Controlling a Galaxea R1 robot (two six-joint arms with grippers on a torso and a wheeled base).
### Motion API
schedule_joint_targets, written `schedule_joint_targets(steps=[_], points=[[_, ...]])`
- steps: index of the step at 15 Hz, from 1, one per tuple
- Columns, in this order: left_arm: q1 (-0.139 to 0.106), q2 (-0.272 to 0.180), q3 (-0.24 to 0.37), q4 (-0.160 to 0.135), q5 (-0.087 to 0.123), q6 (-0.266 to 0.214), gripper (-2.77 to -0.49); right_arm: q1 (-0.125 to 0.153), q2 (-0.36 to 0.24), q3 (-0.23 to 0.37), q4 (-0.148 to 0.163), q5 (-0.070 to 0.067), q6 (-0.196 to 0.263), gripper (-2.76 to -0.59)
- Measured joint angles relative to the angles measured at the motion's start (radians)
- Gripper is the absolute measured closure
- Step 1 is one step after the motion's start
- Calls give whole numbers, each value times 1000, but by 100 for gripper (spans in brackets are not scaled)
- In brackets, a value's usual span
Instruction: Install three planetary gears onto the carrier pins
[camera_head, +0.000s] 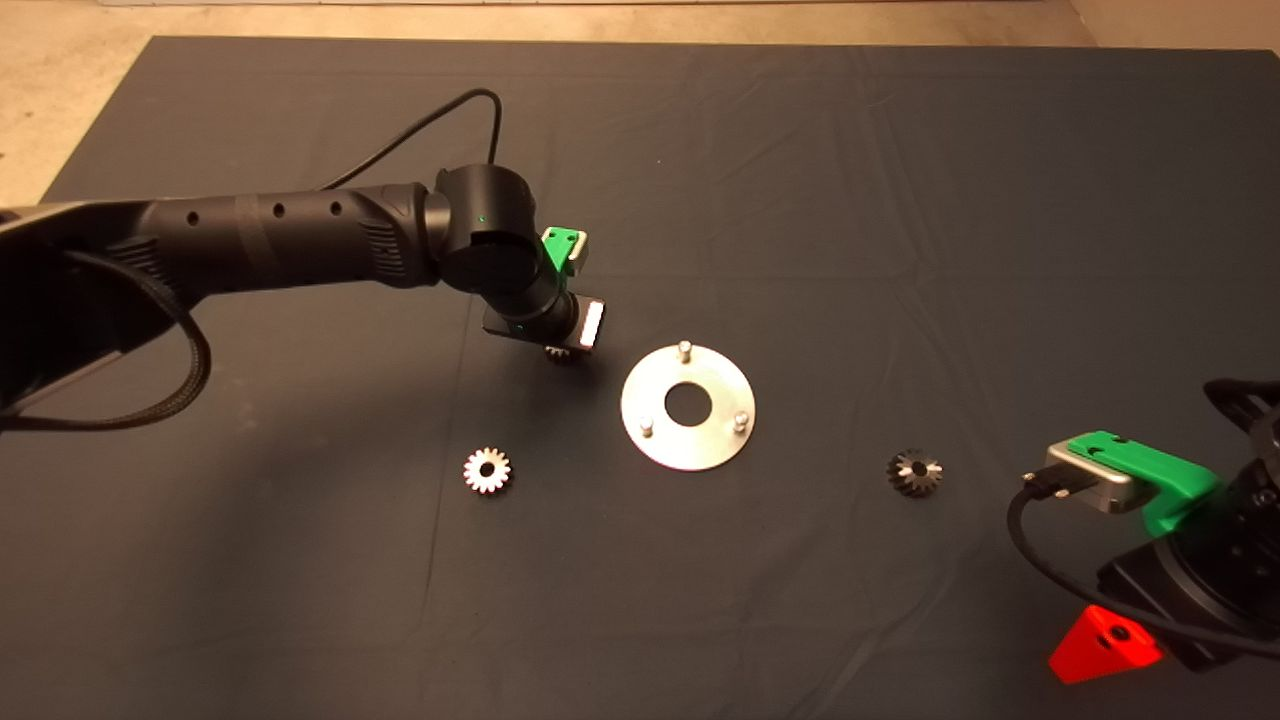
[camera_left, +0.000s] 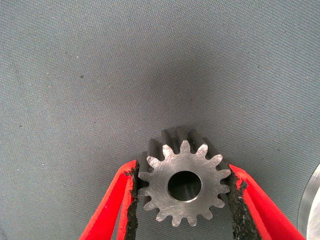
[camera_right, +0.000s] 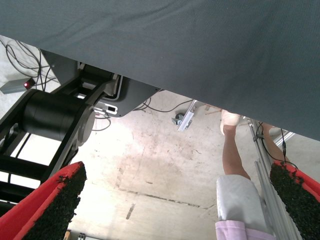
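My left gripper (camera_head: 562, 347) is just left of the shiny round disc (camera_head: 655, 385). In the left wrist view its fingers (camera_left: 117, 207) are closed against both sides of a silver planetary gear (camera_left: 184, 185). In the head view this gear (camera_head: 556, 354) only peeks out from under the wrist. I cannot tell whether it rests on the mat. Three carrier pins (camera_head: 685, 349) (camera_head: 647, 425) (camera_head: 741, 420) stand bare on the disc. A light gear (camera_head: 487, 470) lies left of the disc. A darker gear (camera_head: 914, 473) lies to its right. My right gripper (camera_head: 1100, 645) is parked open at the lower right.
The disc's edge (camera_left: 312, 210) shows beside the held gear in the left wrist view. The right wrist view (camera_right: 175, 210) looks past the mat's edge at the floor, a machine base (camera_right: 55, 117) and a person's leg (camera_right: 235, 150).
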Motion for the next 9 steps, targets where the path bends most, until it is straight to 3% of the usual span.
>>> schedule_joint_targets(steps=[9], points=[[0,24,0,0,10,4,-93,0,-2,0,0,0,0,-273]])
